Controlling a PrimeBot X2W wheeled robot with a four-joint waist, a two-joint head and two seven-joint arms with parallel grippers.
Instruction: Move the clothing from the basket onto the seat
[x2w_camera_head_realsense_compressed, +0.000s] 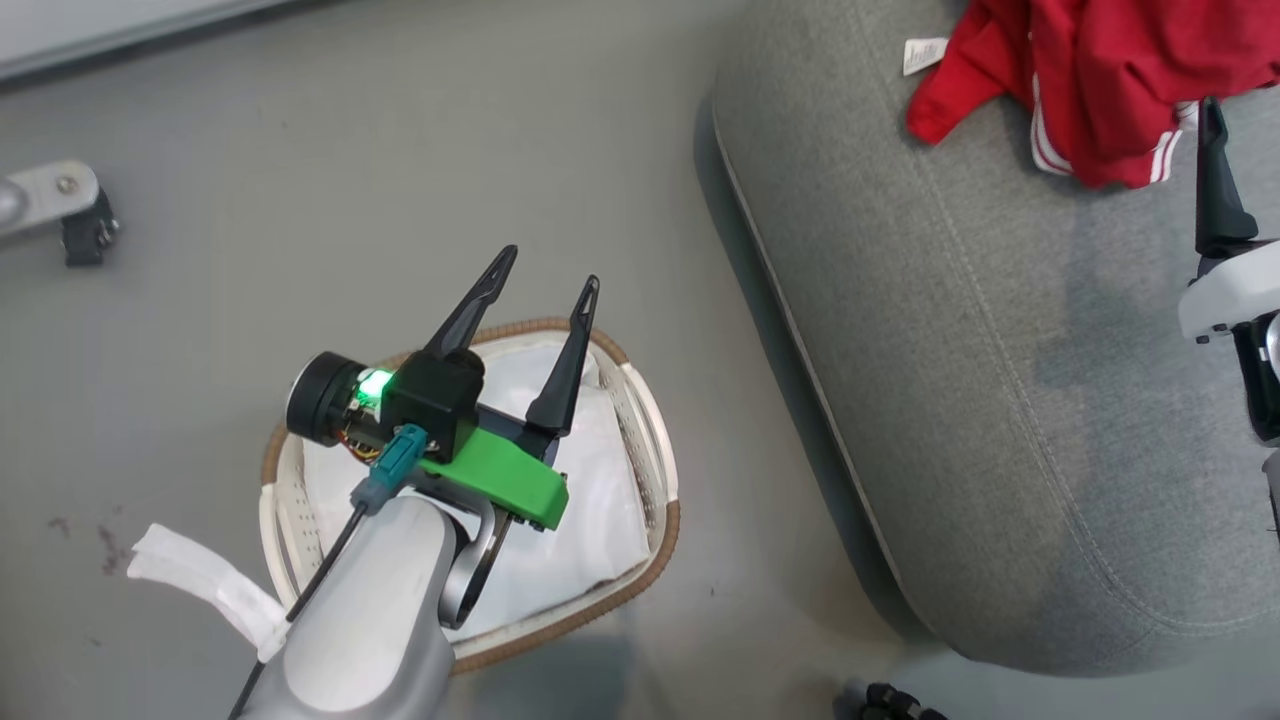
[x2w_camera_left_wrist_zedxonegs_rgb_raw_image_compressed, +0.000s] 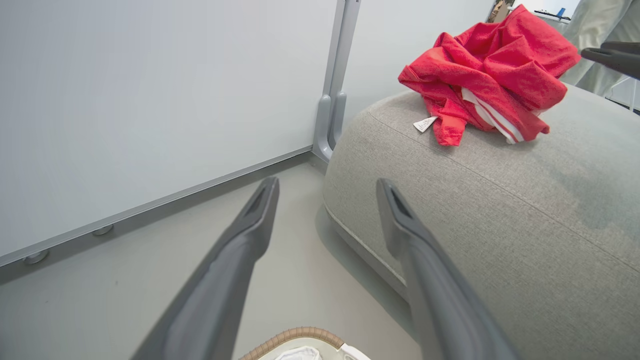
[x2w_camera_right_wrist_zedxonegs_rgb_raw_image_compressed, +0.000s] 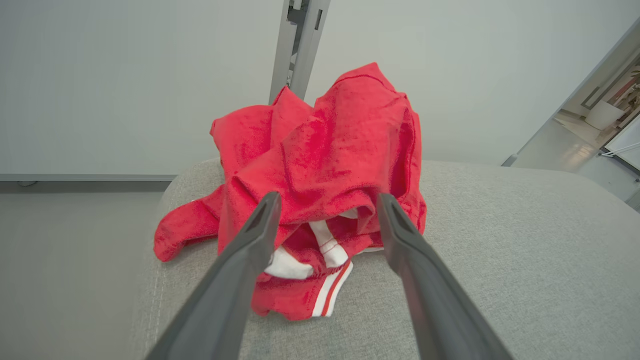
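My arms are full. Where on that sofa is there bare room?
The grey seat is bare between the red clothing and its near rounded edge. The far corner is crowded: clothing, with the right gripper open close by.

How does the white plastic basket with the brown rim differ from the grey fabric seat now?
Size: the small oval white plastic basket is far smaller than the large grey upholstered seat. Material: the basket is perforated plastic with a woven rim; the seat is soft fabric. Contents: the basket shows its white liner, no red; the seat bears the crumpled red clothing. Both stand on the grey floor.
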